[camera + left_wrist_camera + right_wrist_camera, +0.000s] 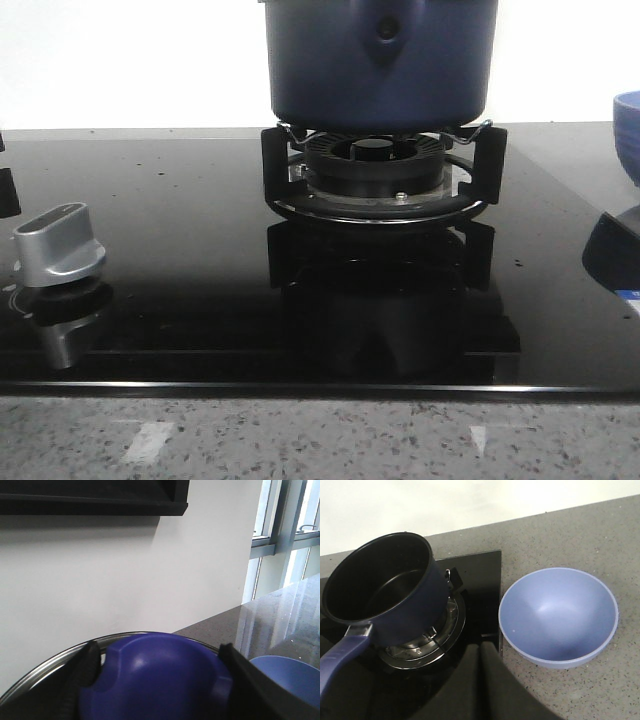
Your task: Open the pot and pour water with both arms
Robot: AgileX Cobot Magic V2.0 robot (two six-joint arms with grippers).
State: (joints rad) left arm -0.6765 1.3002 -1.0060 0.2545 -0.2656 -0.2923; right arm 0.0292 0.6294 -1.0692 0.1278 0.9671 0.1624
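The dark-blue pot (380,70) stands on the gas burner grate (375,195), its top cut off by the front view. In the right wrist view the pot (385,590) has no lid, its inside is dark, and its long blue handle (340,655) points away from the bowl. My left gripper (160,667) is shut on the lid's round blue knob (160,685), a finger on each side. The lid's metal rim (45,667) shows behind the knob. My right gripper (481,650) is shut and empty, hovering over the cooktop edge between pot and bowl.
A light-blue bowl (560,615) sits on the speckled counter right of the black glass cooktop (180,230). It also shows as the bowl (628,115) at the front view's right edge. A silver stove knob (58,245) stands front left.
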